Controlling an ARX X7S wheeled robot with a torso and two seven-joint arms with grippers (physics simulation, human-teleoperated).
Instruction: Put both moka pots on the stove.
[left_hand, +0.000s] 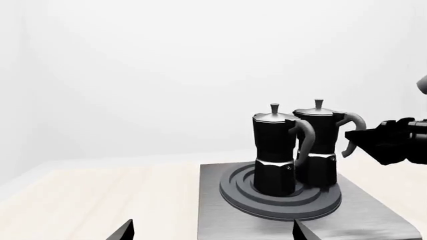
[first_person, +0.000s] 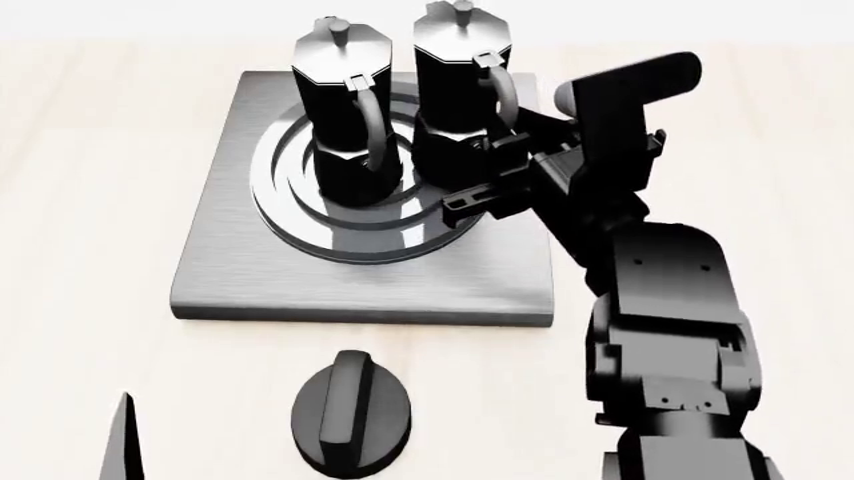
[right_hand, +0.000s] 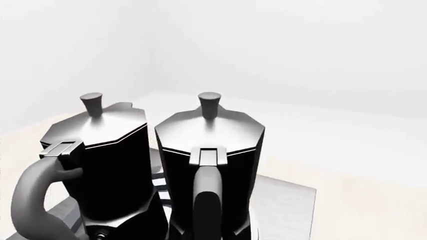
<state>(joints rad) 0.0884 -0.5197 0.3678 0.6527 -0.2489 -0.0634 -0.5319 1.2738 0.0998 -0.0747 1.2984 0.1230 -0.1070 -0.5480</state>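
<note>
Both moka pots stand upright side by side on the ringed burner (first_person: 350, 238) of the stove (first_person: 220, 275). The left pot (first_person: 340, 105) and the right pot (first_person: 461, 90) nearly touch. My right gripper (first_person: 489, 166) has its fingers either side of the right pot's curved handle (right_hand: 207, 197), and I cannot tell whether they touch it. In the left wrist view the two moka pots (left_hand: 275, 150) sit ahead on the stove (left_hand: 220, 220). My left gripper (left_hand: 213, 233) hangs open and holds nothing, back from the pots off to the near left of the plate.
A squat black round knob (first_person: 350, 412) with a ridge lies on the pale wooden table (first_person: 80, 200) in front of the stove. One left fingertip (first_person: 127, 445) shows at the near left. The right arm (first_person: 667, 330) reaches over the table's right side.
</note>
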